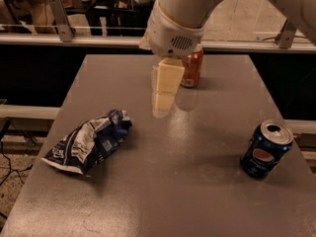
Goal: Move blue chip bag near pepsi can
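Note:
The blue chip bag (pixel 88 142), crumpled dark-blue foil with white panels, lies on the left part of the grey table (pixel 163 191). The pepsi can (pixel 265 149) stands tilted near the right edge of the table, far from the bag. My gripper (pixel 162 102) hangs from the white arm over the middle back of the table. It is above and to the right of the bag and touches nothing.
An orange soda can (pixel 191 67) stands at the back of the table, just behind my gripper. A metal rail (pixel 74 39) runs behind the table. The table's edges drop off on the left and right.

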`<state>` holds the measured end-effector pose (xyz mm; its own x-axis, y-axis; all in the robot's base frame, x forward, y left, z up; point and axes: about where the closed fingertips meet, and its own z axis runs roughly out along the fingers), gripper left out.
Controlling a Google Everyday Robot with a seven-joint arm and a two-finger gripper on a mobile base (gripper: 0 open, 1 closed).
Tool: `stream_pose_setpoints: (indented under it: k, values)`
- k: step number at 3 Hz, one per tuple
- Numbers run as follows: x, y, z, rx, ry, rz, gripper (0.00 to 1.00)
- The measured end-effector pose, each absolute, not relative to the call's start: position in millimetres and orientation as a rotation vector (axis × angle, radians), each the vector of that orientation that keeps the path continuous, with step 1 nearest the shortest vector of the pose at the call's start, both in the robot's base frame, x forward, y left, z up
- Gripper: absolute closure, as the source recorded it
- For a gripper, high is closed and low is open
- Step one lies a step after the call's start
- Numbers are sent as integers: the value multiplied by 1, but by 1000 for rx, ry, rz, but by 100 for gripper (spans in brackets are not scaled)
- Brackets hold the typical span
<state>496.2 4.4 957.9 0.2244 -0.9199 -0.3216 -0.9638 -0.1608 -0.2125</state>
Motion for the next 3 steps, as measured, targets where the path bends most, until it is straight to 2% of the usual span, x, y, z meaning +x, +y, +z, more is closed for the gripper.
stream_pose_setpoints:
  k: [2, 3]
  values:
    - [480, 84, 911, -2364, 1571, 188, 0]
    - [471, 105, 888, -2436, 1533, 220, 0]
